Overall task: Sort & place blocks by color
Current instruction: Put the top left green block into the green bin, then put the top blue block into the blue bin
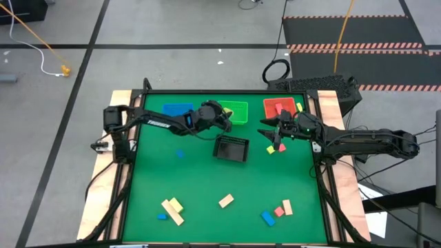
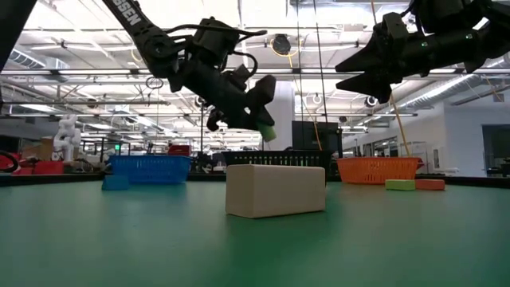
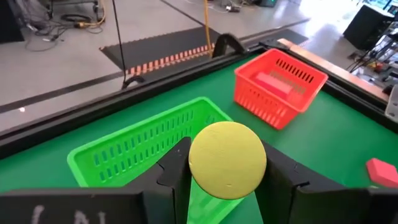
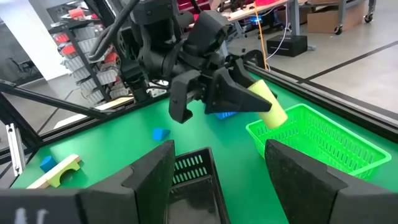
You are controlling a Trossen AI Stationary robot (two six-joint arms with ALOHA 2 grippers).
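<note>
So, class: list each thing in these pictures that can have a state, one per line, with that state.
left gripper: shut on the yellow-green cylinder, raised above the green tray.
yellow-green cylinder: held, off the table.
right gripper: open, empty, in the air.
green tray: upright, nothing seen inside.
red tray: upright, holds a red block.
black mesh tray: upright, contents unclear.

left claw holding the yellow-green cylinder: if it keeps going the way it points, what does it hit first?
Most likely the green tray. The left claw, shut on the yellow-green cylinder, points down at the tray's near rim and floor. The red tray sits off to the side, out of line. Depth is hard to judge.
</note>
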